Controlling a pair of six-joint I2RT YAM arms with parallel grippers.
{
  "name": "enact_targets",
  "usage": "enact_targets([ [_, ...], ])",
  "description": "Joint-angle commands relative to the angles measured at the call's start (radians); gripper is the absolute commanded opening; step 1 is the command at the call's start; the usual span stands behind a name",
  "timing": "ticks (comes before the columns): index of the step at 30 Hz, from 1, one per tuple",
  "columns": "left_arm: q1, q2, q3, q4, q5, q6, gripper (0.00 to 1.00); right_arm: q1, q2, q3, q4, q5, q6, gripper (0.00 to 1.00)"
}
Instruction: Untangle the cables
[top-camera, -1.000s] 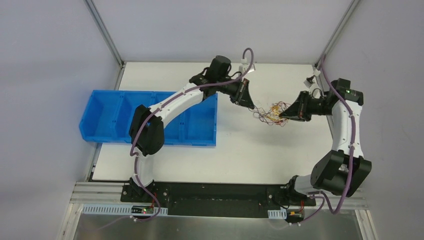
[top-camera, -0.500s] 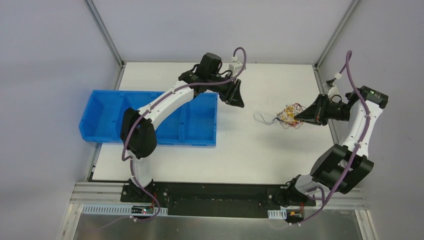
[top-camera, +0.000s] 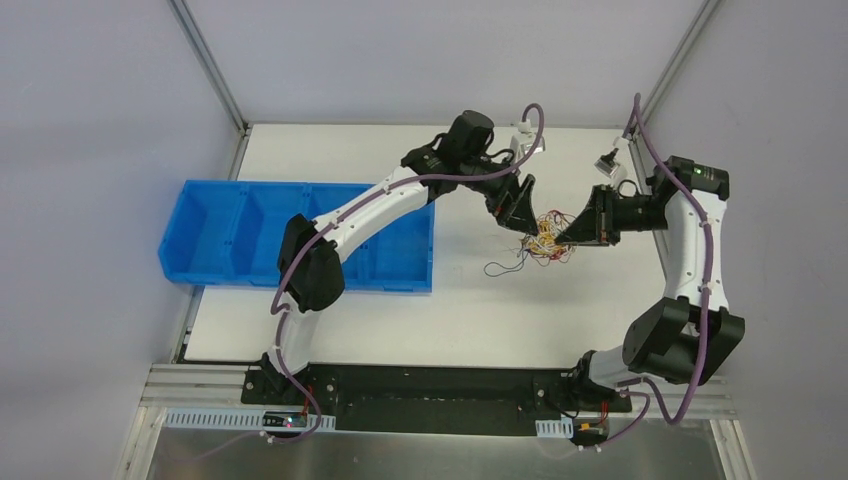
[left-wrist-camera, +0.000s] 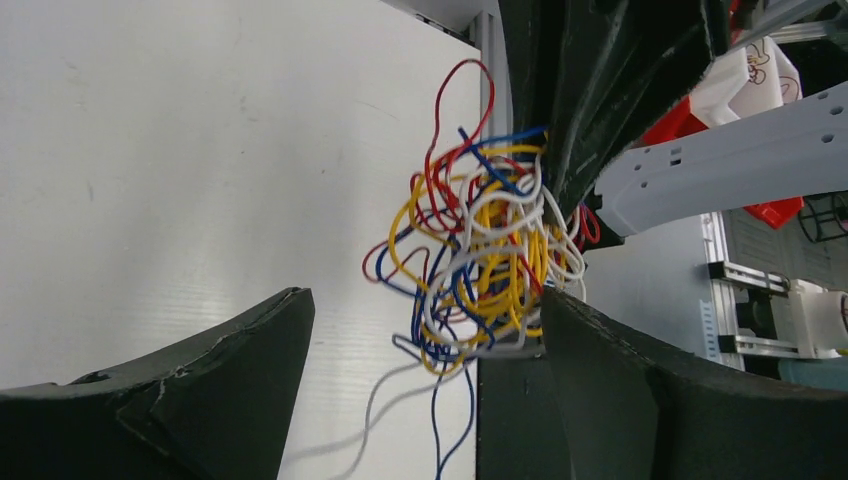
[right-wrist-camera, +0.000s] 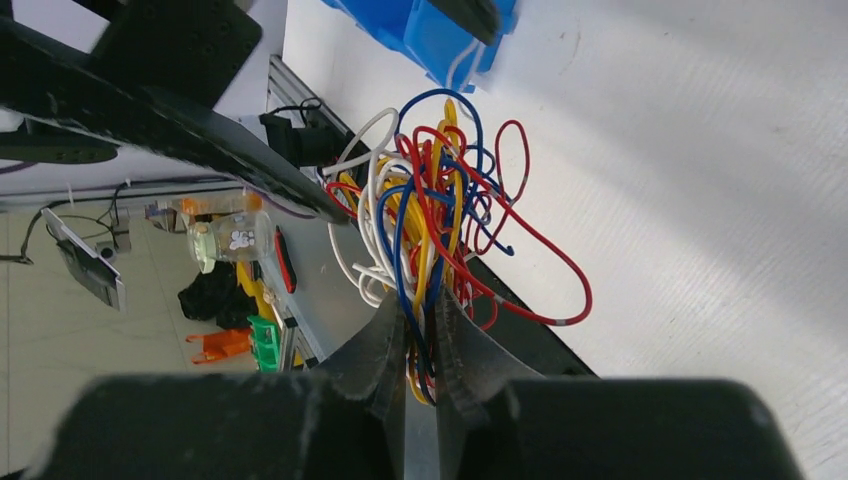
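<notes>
Over the table (top-camera: 450, 320) | cables (left-wrist-camera: 485, 265) bunched | right jaws pinching them | left jaws apart

The cables (top-camera: 545, 238) sit between left gripper (top-camera: 524, 220) and right gripper (top-camera: 566, 235), right of bin (top-camera: 220, 278).

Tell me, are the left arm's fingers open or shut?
Open: the left fingers stand wide apart; the tangled cables show between them.

Bright, even light; faint soft shadows of cables (left-wrist-camera: 480, 270) on white table (left-wrist-camera: 150, 150)
</notes>
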Motion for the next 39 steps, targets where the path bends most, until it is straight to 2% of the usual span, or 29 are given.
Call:
enact_targets([
  [1, -0.033, 0.020, 0.030, 0.112, 0.035, -0.124, 0.85, 0.051, -0.058, 0.004, -0.016, -0.030, -0.012, 0.12],
  [7, -0.035, 0.013, -0.063, 0.346, 0.023, -0.386, 0.80, 0.073, -0.074, -0.006, 0.019, -0.030, 0.020, 0.14],
  [9, -0.036, 0.014, -0.081, 0.399, 0.027, -0.443, 0.72, 0.078, -0.076, -0.008, 0.023, -0.037, 0.030, 0.19],
  [11, -0.034, 0.015, -0.082, 0.414, 0.035, -0.467, 0.55, 0.078, -0.078, -0.004, 0.027, -0.033, 0.041, 0.22],
  [12, -0.034, 0.015, -0.080, 0.417, 0.040, -0.468, 0.33, 0.077, -0.080, -0.002, 0.027, -0.024, 0.045, 0.22],
  [14, -0.027, 0.003, -0.086, 0.411, 0.042, -0.470, 0.01, 0.066, -0.092, -0.006, 0.025, -0.012, 0.049, 0.22],
  [17, -0.002, -0.026, -0.123, 0.403, 0.037, -0.485, 0.00, 0.033, -0.110, -0.015, 0.022, -0.005, 0.049, 0.24],
  [20, 0.035, -0.053, -0.179, 0.412, 0.024, -0.510, 0.00, -0.008, -0.109, -0.022, 0.013, 0.009, 0.054, 0.43],
  [21, 0.042, -0.058, -0.189, 0.413, 0.026, -0.512, 0.00, -0.020, -0.107, -0.025, 0.014, 0.015, 0.056, 0.46],
  [24, 0.052, -0.069, -0.204, 0.417, 0.033, -0.512, 0.00, -0.043, -0.094, -0.040, 0.036, 0.002, 0.066, 0.46],
  [27, 0.051, -0.068, -0.210, 0.456, 0.045, -0.540, 0.00, -0.040, -0.088, -0.089, 0.188, -0.052, 0.191, 0.45],
  [30, 0.050, -0.063, -0.204, 0.462, 0.049, -0.546, 0.00, -0.007, -0.099, -0.151, 0.400, -0.038, 0.393, 0.60],
  [32, 0.051, -0.065, -0.203, 0.462, 0.050, -0.547, 0.00, 0.033, -0.115, -0.183, 0.506, -0.005, 0.463, 0.63],
  [34, 0.049, -0.067, -0.203, 0.462, 0.049, -0.550, 0.00, 0.065, -0.119, -0.201, 0.578, 0.000, 0.514, 0.60],
  [35, 0.048, -0.068, -0.204, 0.462, 0.048, -0.550, 0.00, 0.073, -0.114, -0.203, 0.592, -0.007, 0.527, 0.55],
  [36, 0.048, -0.069, -0.203, 0.462, 0.045, -0.550, 0.00, 0.077, -0.107, -0.203, 0.601, -0.010, 0.532, 0.47],
  [39, 0.054, -0.079, -0.200, 0.447, 0.035, -0.547, 0.00, 0.076, -0.097, -0.194, 0.557, 0.012, 0.489, 0.14],
])
